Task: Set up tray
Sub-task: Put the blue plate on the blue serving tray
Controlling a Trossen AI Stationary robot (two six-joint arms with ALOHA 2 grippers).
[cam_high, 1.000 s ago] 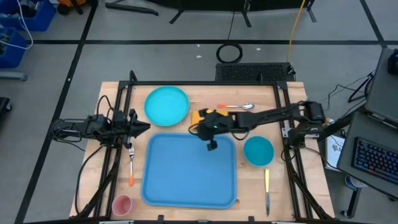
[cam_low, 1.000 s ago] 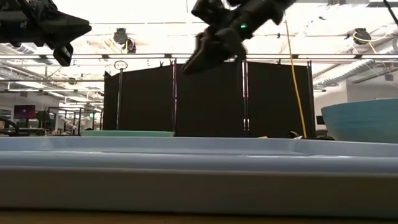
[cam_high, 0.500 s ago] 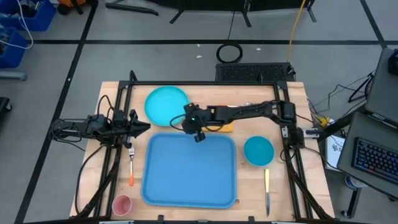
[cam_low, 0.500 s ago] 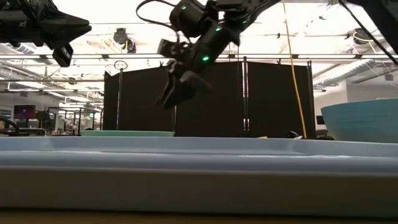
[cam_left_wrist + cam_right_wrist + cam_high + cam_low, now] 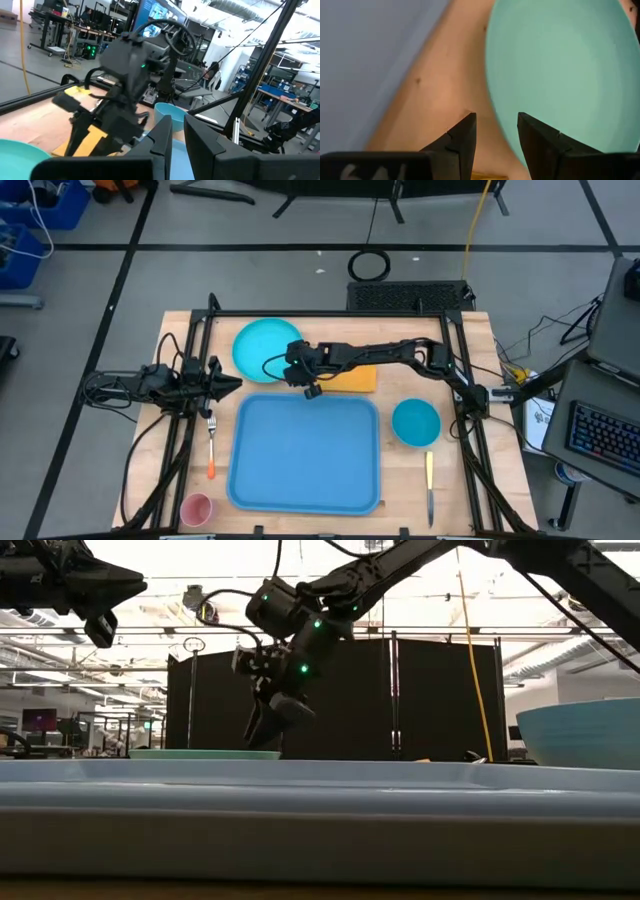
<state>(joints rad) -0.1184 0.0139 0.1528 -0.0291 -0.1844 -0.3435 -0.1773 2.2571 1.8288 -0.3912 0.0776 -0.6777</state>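
The blue tray [image 5: 305, 452] lies flat at the middle of the table, near edge [image 5: 320, 830]. A round turquoise plate [image 5: 268, 347] rests flat beyond the tray's far left corner. My right gripper [image 5: 298, 383] hangs open a little above the strip of table between plate and tray. It slants down toward the table's left [image 5: 262, 735]. In its wrist view the fingers [image 5: 495, 132] frame bare wood at the plate's rim [image 5: 560, 75] and touch nothing. My left gripper [image 5: 232, 385] waits level at the left, its fingers [image 5: 178, 142] a narrow gap apart and empty.
An orange napkin [image 5: 352, 378] lies under the right arm. A teal bowl [image 5: 415, 422] and a knife [image 5: 430, 492] are right of the tray. An orange-handled fork [image 5: 211, 448] and a pink cup [image 5: 196, 507] are on its left. Black frame rails run along both sides.
My right gripper has swung from above the tray's far edge toward the table's left and sunk lower, tipping further down, and now hangs beside the plate's near rim. The tray, the plate and my left arm have kept still.
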